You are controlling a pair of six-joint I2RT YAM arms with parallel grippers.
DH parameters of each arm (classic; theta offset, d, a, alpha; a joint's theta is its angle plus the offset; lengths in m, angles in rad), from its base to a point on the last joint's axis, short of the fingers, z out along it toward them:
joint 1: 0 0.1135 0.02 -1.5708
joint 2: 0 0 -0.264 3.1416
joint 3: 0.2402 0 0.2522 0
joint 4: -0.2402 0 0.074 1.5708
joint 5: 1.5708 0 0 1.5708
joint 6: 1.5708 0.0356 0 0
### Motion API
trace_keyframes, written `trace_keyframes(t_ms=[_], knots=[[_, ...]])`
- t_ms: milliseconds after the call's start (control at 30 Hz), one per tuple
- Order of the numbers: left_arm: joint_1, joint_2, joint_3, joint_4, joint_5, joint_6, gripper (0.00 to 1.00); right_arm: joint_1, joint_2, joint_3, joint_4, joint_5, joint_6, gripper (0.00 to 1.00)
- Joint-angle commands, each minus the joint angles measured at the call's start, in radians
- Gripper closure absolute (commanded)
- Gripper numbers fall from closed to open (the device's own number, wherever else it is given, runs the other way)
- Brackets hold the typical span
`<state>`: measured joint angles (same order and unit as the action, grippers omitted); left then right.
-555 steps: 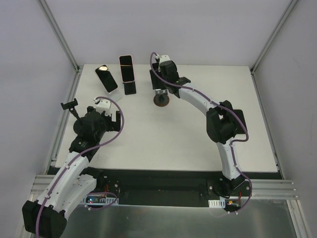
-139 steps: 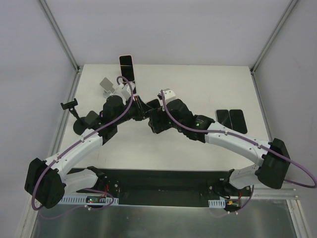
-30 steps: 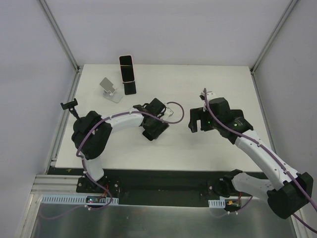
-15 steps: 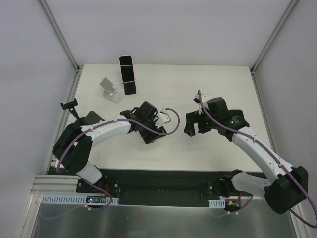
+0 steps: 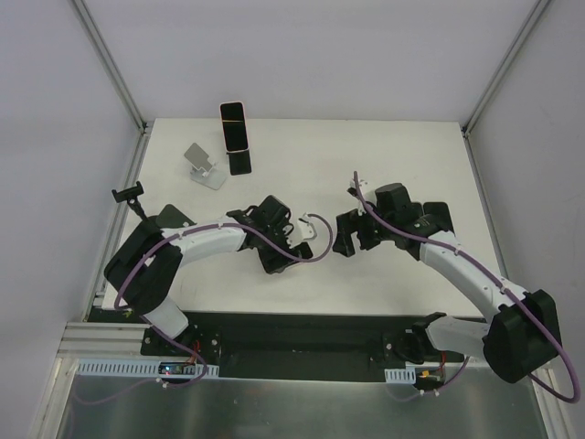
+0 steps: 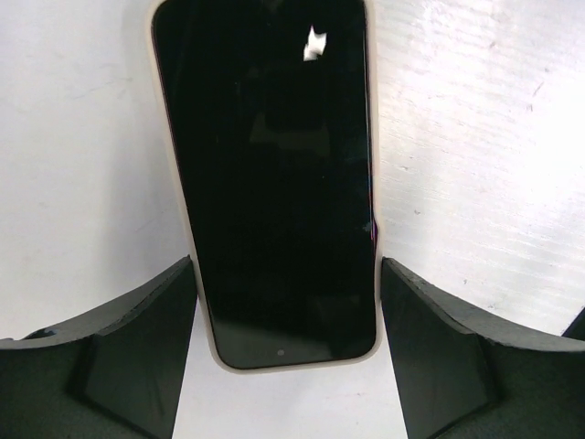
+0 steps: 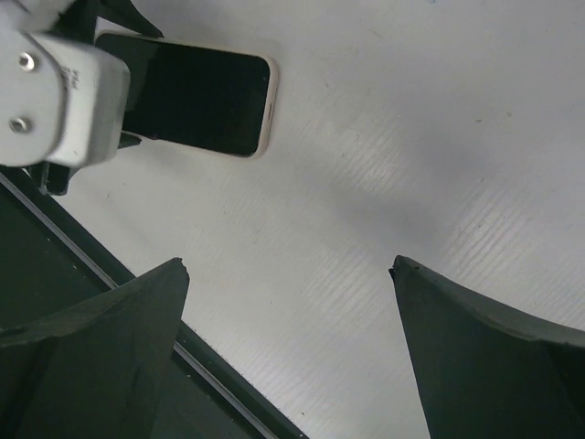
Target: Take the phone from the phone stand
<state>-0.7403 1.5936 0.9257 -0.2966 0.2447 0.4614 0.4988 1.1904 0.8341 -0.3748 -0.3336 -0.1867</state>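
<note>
The phone [image 6: 274, 174] is held between the left gripper's [image 6: 285, 366] closed fingers. The right gripper [image 7: 288, 347] is apart.

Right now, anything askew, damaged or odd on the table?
Nothing damaged or spilled. The pale-cased black-screen phone is held, screen up, between the closed left gripper fingers. At the table's back, a second pale-edged phone leans upright in its black stand, beside an empty silver stand.
</note>
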Motion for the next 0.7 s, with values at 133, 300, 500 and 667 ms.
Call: trace_keyframes(t_ms=[133, 300, 500, 667], knots=[[-0.062, 0.023, -0.004, -0.006, 0.145, 0.161, 0.84, -0.005, -0.044, -0.018, 0.059, 0.034, -0.048, 0.04], [-0.076, 0.051, 0.024, -0.029, 0.146, 0.174, 0.61, -0.006, -0.071, -0.020, 0.048, 0.061, -0.074, 0.04], [-0.076, 0.057, 0.032, -0.041, 0.125, 0.157, 0.37, -0.006, -0.075, 0.003, 0.014, 0.065, -0.095, 0.04], [-0.068, -0.027, 0.029, -0.029, 0.085, 0.123, 0.15, -0.005, -0.077, 0.040, -0.039, 0.051, -0.171, 0.04]])
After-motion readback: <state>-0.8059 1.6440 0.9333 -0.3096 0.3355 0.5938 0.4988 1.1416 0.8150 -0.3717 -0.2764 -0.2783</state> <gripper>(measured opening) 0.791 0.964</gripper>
